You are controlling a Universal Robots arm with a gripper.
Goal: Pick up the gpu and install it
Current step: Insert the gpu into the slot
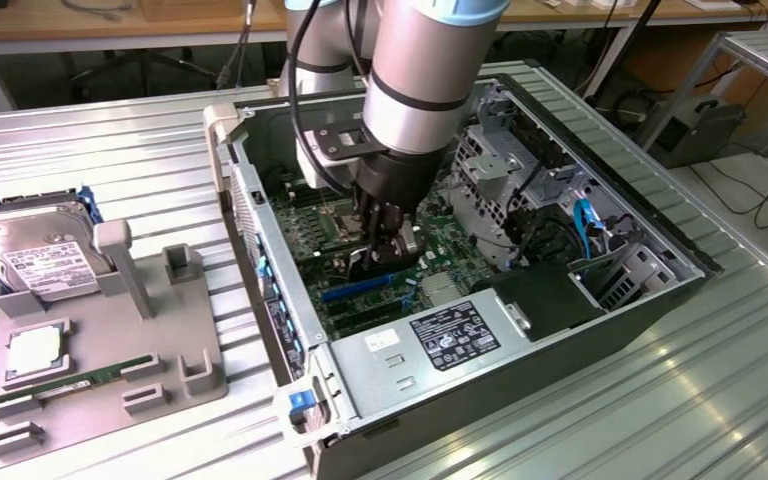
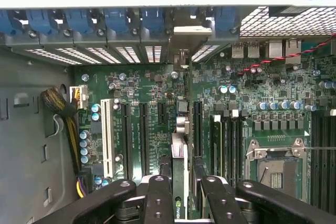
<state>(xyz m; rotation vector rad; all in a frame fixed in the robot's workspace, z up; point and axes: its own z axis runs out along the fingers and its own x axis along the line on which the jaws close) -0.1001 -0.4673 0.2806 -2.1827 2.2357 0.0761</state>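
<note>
1. The gpu (image 2: 179, 150) is standing on its thin edge inside the computer case (image 2: 31, 145), right over the green motherboard (image 2: 157, 87) on the case floor. This is showing in the wrist view.
2. The gripper (image 2: 184, 182) is pinching the gpu, with one black finger (image 2: 157, 195) pressing on each flat side of the card.
3. The far end of the gpu is pointing at the case's back wall, where the blue clips (image 2: 118, 22) are sitting in a row.
4. A long black slot (image 2: 197, 129) is lying just beside the card. I cannot tell if the card's edge is touching any slot yet.
5. I think doing this step well is meaning three things: keeping the card straight up, lining its bottom edge with one long slot, and pushing down evenly so it is not tipping.
6. The metal end is also needing to meet the opening in the case's back wall, I think.
7. In the exterior view, the arm (image 1: 424, 70) is reaching down into the open case from above, and the gripper is hanging low over the motherboard in the middle of the case.
8. A hard drive (image 1: 44, 260) is sitting outside the case on a grey tray (image 1: 171, 350), well apart from the gripper.
</note>
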